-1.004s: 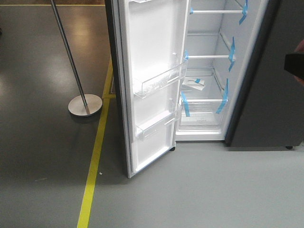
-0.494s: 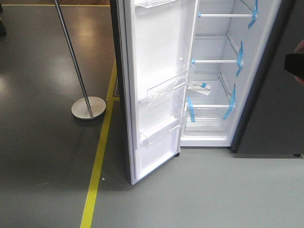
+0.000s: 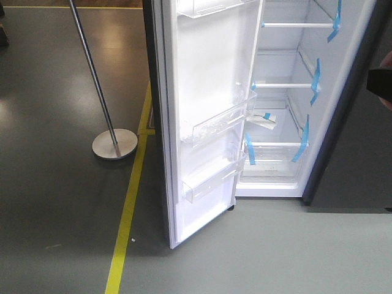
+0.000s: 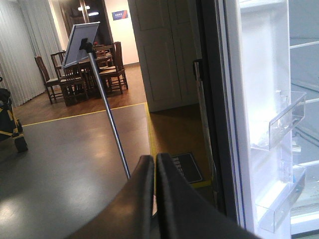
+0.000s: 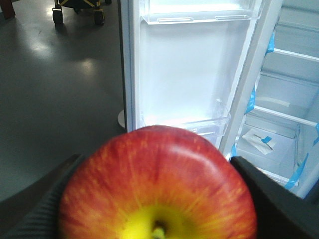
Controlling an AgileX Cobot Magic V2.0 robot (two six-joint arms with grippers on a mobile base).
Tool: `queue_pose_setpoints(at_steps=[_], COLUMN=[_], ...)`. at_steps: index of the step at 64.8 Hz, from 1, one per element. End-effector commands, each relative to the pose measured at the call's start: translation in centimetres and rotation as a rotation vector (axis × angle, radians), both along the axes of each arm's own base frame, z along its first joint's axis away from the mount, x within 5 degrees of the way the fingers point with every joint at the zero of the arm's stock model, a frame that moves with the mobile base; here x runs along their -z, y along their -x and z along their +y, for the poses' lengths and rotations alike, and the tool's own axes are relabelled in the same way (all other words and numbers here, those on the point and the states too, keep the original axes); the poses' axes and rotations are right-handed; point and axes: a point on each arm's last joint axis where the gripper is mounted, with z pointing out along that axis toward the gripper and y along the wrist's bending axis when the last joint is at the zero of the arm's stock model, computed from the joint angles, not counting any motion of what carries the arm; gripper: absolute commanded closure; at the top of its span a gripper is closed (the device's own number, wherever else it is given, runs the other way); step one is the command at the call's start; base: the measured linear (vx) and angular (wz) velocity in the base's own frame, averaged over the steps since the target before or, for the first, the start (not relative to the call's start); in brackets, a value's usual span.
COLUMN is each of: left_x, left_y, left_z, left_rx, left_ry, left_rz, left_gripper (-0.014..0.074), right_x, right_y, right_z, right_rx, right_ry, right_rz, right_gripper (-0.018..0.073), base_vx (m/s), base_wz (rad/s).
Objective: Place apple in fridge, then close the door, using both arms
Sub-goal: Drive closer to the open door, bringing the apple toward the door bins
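Observation:
A shiny red apple with a yellow patch fills the right wrist view. My right gripper is shut on it, with a black finger on each side. Ahead of the apple the fridge shows its white interior, glass shelves and blue tape strips. The door stands swung wide open to the left, its clear bins facing me. My left gripper is shut on nothing, its fingertips pressed together. It sits left of the door's edge and points past it into the room.
A sign stand with a round metal base and a slanted pole stands left of the door, beside a yellow floor line. A dark grey panel borders the fridge on the right. White paper lies on a lower shelf. Chairs stand far behind.
In the front view the fridge, door and sign stand have drifted right and lower and look slightly larger. The door's angle looks unchanged.

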Motion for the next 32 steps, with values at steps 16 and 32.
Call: queue_pose_setpoints(at_steps=[16, 32], left_x=[-1.36, -1.36], left_y=[0.27, 0.27], left_z=[-0.14, -0.14], left_rx=[0.020, 0.020], left_ry=[0.018, 0.018], left_rz=[-0.103, -0.103], left_gripper=[0.0603, 0.0603], right_x=[-1.57, -1.57], right_y=[0.19, 0.19], right_z=[-0.12, -0.12], right_rx=[0.034, 0.034], right_ry=[-0.038, -0.038], right_rz=[-0.094, -0.094], right_gripper=[0.0500, 0.0500], base_vx=[0.11, 0.13], base_wz=[0.00, 0.02])
